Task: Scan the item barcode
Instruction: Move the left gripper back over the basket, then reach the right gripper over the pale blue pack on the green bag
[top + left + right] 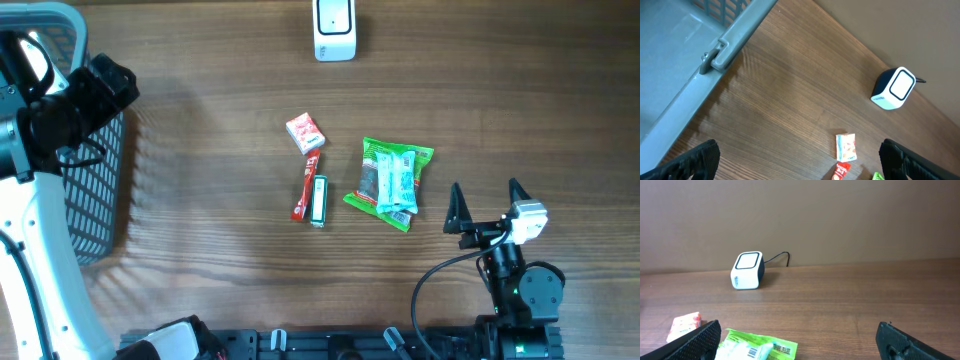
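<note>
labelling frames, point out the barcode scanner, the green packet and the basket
barcode scanner (334, 28), overhead view, white top face
green packet (390, 183), overhead view, wrapper middle
basket (98, 190), overhead view, mesh side wall

A white barcode scanner (334, 30) stands at top centre. Mid-frame lie a red-and-white pack (305, 132), a red stick (306, 188) just beside a teal stick (319, 200), and a green packet (391, 183) to their right, barcode up.

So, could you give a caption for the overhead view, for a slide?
Open right gripper near the green packet; scanner at far side.
</note>
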Controlling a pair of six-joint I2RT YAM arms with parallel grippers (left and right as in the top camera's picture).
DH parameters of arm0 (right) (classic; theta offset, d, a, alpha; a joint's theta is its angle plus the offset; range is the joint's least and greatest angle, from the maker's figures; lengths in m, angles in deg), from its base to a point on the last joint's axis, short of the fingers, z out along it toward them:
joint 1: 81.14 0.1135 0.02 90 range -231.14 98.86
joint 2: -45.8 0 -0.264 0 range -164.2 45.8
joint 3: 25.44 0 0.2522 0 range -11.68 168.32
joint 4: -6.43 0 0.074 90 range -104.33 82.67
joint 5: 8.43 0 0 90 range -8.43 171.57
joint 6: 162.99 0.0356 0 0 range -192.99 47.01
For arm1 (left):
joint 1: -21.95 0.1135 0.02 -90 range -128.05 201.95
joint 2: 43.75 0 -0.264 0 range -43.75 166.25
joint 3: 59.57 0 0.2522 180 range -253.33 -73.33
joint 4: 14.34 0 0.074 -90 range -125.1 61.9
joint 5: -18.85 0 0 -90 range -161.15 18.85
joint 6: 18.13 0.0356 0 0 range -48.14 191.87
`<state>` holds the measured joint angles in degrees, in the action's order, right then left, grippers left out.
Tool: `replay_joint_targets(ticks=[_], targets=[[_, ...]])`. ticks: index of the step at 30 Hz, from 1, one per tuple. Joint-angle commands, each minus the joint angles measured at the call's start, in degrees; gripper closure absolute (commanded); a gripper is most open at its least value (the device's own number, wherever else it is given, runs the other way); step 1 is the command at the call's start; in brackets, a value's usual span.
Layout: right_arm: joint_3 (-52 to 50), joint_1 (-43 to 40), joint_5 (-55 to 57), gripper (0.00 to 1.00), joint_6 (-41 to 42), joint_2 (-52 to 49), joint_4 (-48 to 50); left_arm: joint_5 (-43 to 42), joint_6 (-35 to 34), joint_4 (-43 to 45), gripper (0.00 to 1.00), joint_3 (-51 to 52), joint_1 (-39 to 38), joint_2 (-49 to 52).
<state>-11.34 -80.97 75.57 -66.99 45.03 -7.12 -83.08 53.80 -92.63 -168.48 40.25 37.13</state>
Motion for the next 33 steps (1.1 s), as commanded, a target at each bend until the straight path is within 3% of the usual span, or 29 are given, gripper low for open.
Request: replay_joint_targets(ticks=[1, 21, 23, 26, 29, 33], targets=[[0.0, 0.0, -0.4, 0.00, 0.0, 0.5, 0.2, -0.7, 1.2, -0.1, 0.00, -0.5, -0.2, 0.1], [0.0, 0.0, -0.5, 0.00, 0.4, 0.5, 0.2, -0.7, 1.2, -0.1, 0.00, -0.5, -0.2, 0.1], [0.0, 0.0, -3.0, 0.00, 9.9, 0.5, 1.0, -0.7, 1.2, -0.1, 0.00, -0.5, -0.2, 0.1], [0.6, 0.0, -10.7, 0.00, 9.0, 0.5, 2.9, -0.7, 1.2, -0.1, 0.00, -0.5, -0.2, 0.1], [4.8, 0.0, -14.8, 0.00, 9.2, -0.4, 1.8, -0.7, 1.2, -0.1, 0.00, -0.5, -0.2, 0.1], [17.5, 0.0, -15.3, 0.00, 8.8, -7.1, -6.9, -0.7, 1.2, -0.1, 0.00, -0.5, -0.2, 0.1]])
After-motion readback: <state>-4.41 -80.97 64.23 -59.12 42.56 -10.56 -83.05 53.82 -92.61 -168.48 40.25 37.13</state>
